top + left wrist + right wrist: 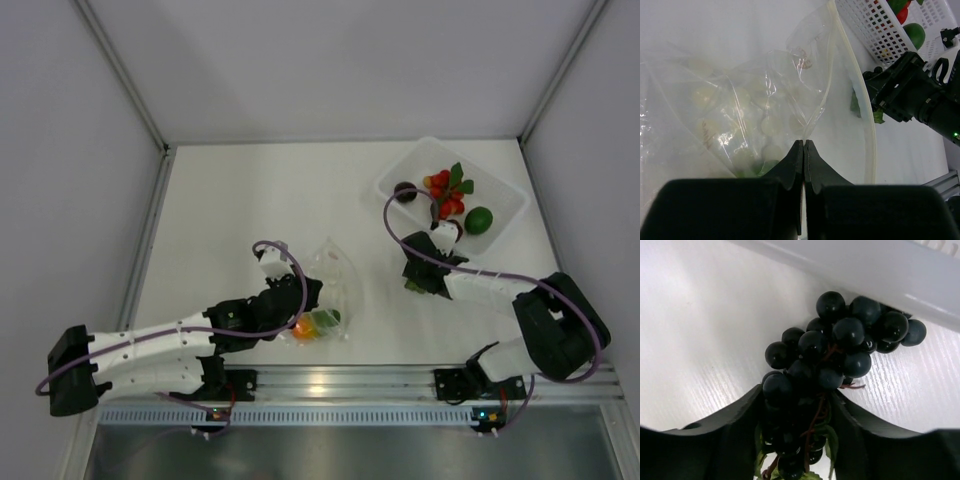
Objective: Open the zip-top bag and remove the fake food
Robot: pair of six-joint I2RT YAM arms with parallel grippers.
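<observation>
Surface: white, flat worktop [230,200] between pale walls, with both arm bases at its near edge.
Near edge, left of middle: black two-finger left end effector [306,298] [804,146]. Its fingers [790,167] are pressed together and pinch a fold of bag film that stands up from between them.
Near edge, middle: clear, thin, crinkly plastic zip-top bag [335,270] [740,95], lying on the worktop just right of the left end effector. Its thick zip strip [867,125] curves along the side toward the right arm. Whether the mouth is parted cannot be told.
Inside the bag: small plastic fake food [314,324], namely an orange-yellow round piece [303,327] touching a green round piece [326,320], at the bag's near end. The left wrist view shows pale, blurred round shapes and a green piece through the film.
Right of middle: black two-finger right end effector [418,280] [797,405], apart from the bag and on the near side of the basket. Its fingers [730,430] clamp a bunch of dark, almost black plastic grapes [840,355].
Held piece: the grapes have a brown stem and green leaves and are gripped at the stem end, with the berries projecting beyond the fingertips. Whether they touch the worktop cannot be told.
Far right corner: white, perforated, rectangular plastic basket [510,188], standing on the worktop.
In the basket: dark maroon round piece [404,191], red clustered pieces with green leaves [447,193] and a second green round piece [479,219], well apart from the bag.
</observation>
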